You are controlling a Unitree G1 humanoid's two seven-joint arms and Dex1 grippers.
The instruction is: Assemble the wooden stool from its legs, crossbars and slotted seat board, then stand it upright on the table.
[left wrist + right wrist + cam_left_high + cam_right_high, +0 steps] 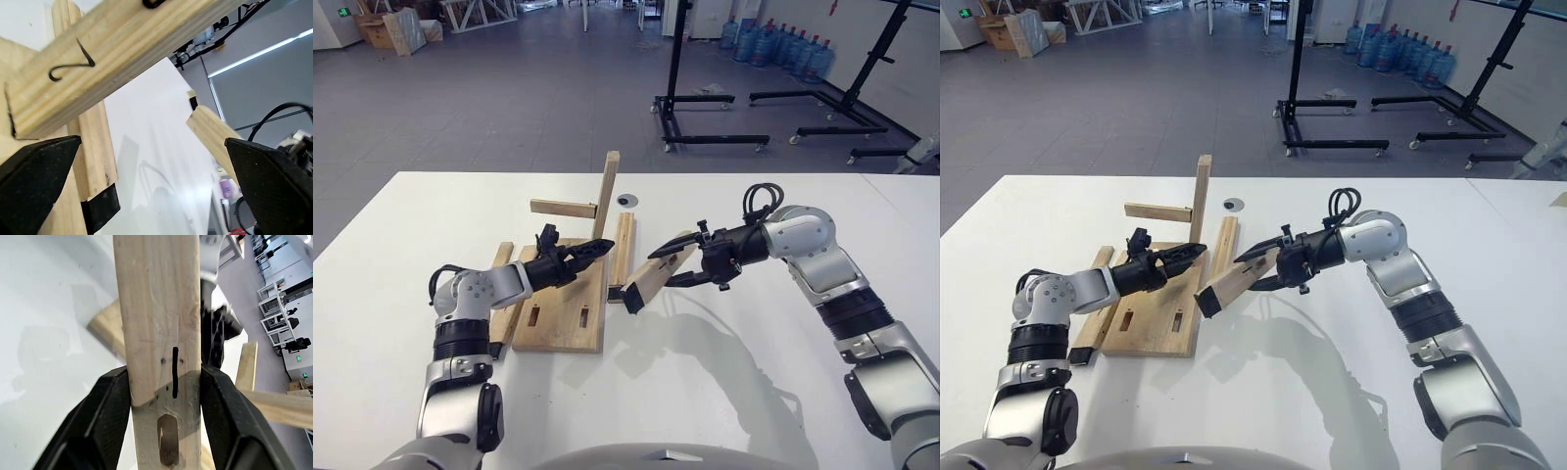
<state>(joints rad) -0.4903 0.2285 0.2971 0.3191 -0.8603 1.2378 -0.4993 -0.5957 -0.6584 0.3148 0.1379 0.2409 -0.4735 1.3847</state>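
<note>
The slotted seat board [558, 315] lies flat on the white table [734, 392]. At its far edge one leg [606, 194] stands upright with a crossbar [562, 208] sticking out to the left. My left gripper [598, 247] is open at the base of that leg; in the left wrist view its fingers [34, 171] spread wide below the wood marked with a 2 [112, 54]. My right gripper [674, 264] is shut on another leg [651, 278], held tilted above the table, its black-tipped end [631, 298] nearest the board. The right wrist view shows both pads clamping this leg [161, 333].
A loose leg [624, 249] lies along the board's right edge, and another [499, 299] along its left. A small round hole [626, 200] sits in the table behind. Black wheeled racks [715, 137] stand on the floor beyond the table.
</note>
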